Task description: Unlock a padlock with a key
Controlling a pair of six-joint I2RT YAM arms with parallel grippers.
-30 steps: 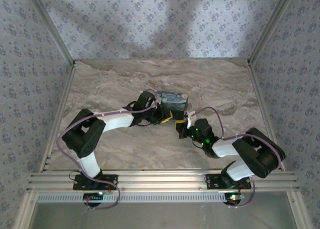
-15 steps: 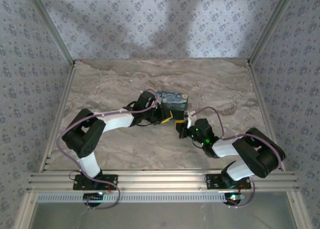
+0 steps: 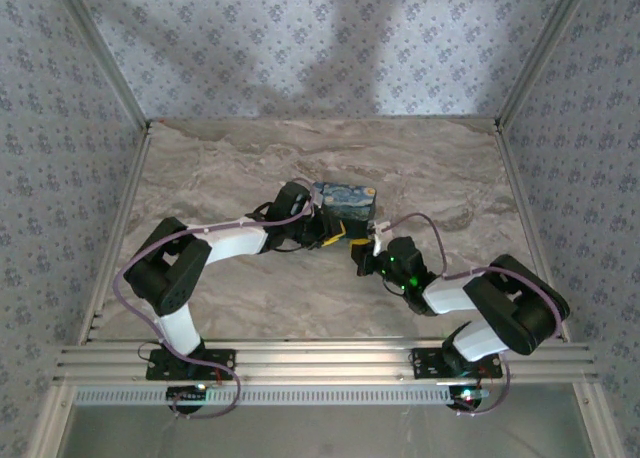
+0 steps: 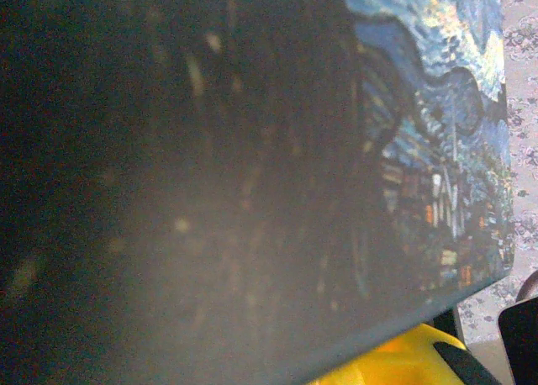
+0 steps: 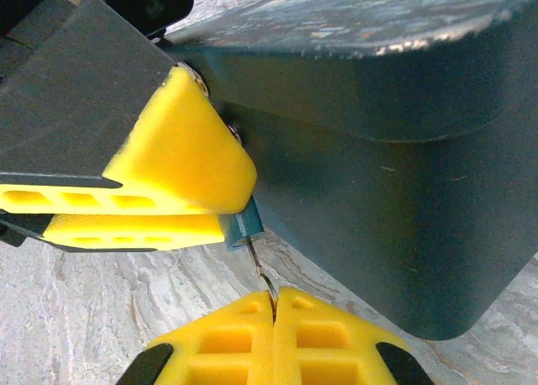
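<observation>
The tiny dark padlock [image 5: 240,225] pokes out between the yellow fingers [image 5: 168,162] of my left gripper [image 3: 332,240], which is shut on it beside the blue starry-night box [image 3: 343,201]. A thin metal key [image 5: 259,267] runs from the padlock's underside down into my right gripper [image 5: 273,305], which is shut on the key's other end. In the top view my right gripper [image 3: 362,254] meets the left one just in front of the box. Close up in the left wrist view are the box lid [image 4: 437,150] and one yellow finger [image 4: 403,360].
The box's dark side wall [image 5: 378,175] stands right against both grippers on their far side. Marble tabletop [image 3: 250,168] lies all round, bounded by patterned walls and an aluminium frame rail [image 3: 320,363] at the near edge.
My right gripper has stayed where it was. The left arm and the box have stayed put.
</observation>
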